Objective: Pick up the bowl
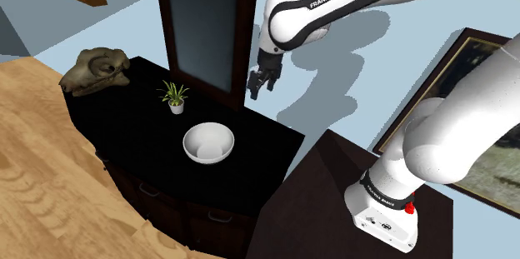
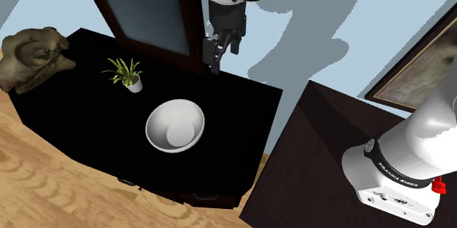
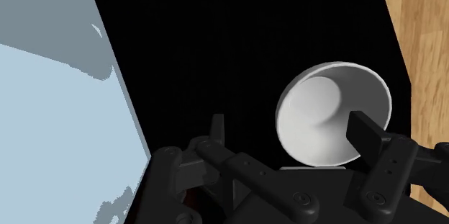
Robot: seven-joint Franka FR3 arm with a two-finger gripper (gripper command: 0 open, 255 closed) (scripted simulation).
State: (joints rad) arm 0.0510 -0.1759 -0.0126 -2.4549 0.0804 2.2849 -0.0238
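A white bowl (image 1: 208,142) stands upright near the middle of the black cabinet top (image 1: 267,153). It appears again in the second exterior view (image 2: 174,125) and past the fingers in the wrist view (image 3: 334,114). My black gripper (image 1: 260,82) hangs in the air above the cabinet's back edge, beside the dark upright panel, well clear of the bowl. Its fingers stand apart with nothing between them (image 2: 217,52). In the wrist view the gripper (image 3: 288,123) is open, and one fingertip (image 3: 367,130) overlaps the bowl's rim in the picture only.
A small potted plant (image 1: 175,97) stands behind the bowl toward the shoulder view's left. A brown skull (image 1: 96,72) lies at the cabinet's far left corner. A tall dark panel (image 1: 204,24) rises at the back. My stand (image 1: 350,182) adjoins the cabinet.
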